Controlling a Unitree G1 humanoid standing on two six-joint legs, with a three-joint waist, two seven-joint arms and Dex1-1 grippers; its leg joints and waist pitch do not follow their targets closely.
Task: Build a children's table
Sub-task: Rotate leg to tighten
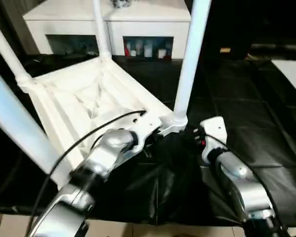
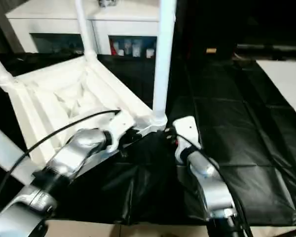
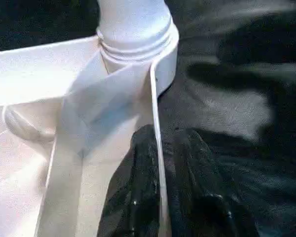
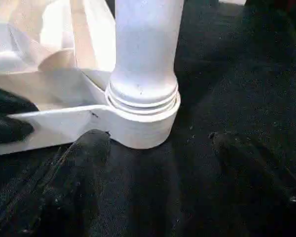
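The children's table (image 1: 89, 106) lies upside down on the black-covered surface (image 1: 266, 128), legs up, before a white cabinet (image 1: 108, 22) — the left pincer (image 3: 160, 197) clamped on its rim by the near leg (image 1: 190, 59), the right pincer (image 4: 158, 197) spread apart just beside that leg's socket.

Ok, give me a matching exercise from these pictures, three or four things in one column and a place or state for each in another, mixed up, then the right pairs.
Things:
1. left hand
2. right hand
3. nearest table leg
4. white cabinet

Places or states:
A. behind the upturned table, glass-fronted compartments
B. open, fingers either side of the corner socket, apart from it
C. clamped on the tabletop's rim by the corner
D. standing upright, screwed into the corner socket

Pairs: 1-C, 2-B, 3-D, 4-A
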